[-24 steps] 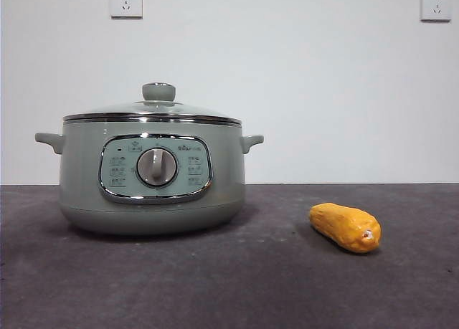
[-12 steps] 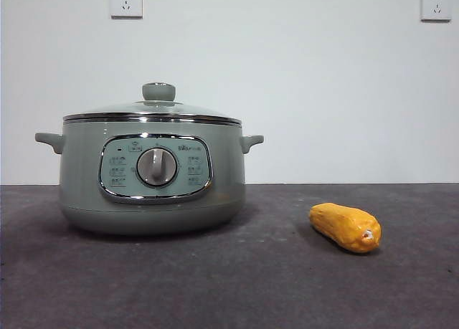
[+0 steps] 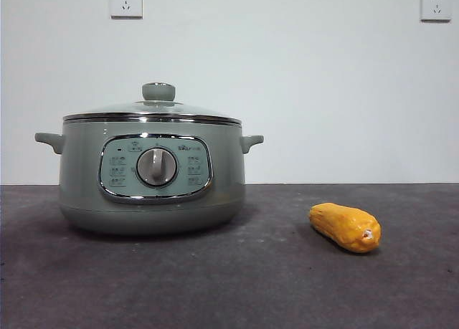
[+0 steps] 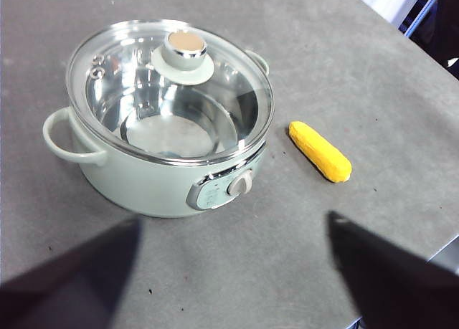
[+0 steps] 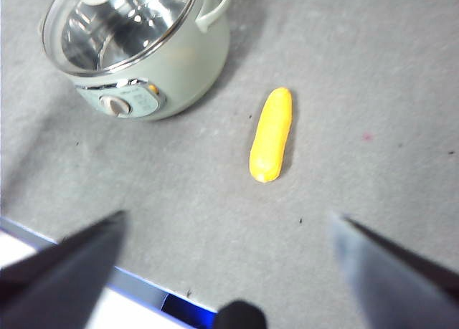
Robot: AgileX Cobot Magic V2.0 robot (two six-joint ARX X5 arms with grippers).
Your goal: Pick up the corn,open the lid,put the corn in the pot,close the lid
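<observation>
The sage-green electric pot (image 3: 152, 178) stands on the dark grey table (image 3: 237, 286), its chrome-framed control panel (image 3: 155, 168) facing the front camera. The panel carries a silver dial (image 3: 156, 166) ringed by small printed symbols and a short line of characters at its upper edge; none of this print is large enough to read. No brand name can be made out.

The glass lid (image 4: 172, 92) sits closed on the pot, steel rim seated all round, green knob (image 3: 158, 92) upright at centre. Through the glass the left wrist view shows a bare, shiny steel inner bowl with nothing in it.

The corn (image 3: 345, 227) lies on its side on the table, well apart from the pot on the side of one handle, its pale end turned toward the front camera. Nothing touches it.

The left gripper (image 4: 233, 272) hangs high above the table on the panel side of the pot, jaws spread wide and holding nothing. The right gripper (image 5: 229, 268) hangs high over the table near the corn, jaws likewise wide apart and empty.

Two white wall sockets (image 3: 126, 1) (image 3: 436, 4) are mounted on the pale wall behind.
</observation>
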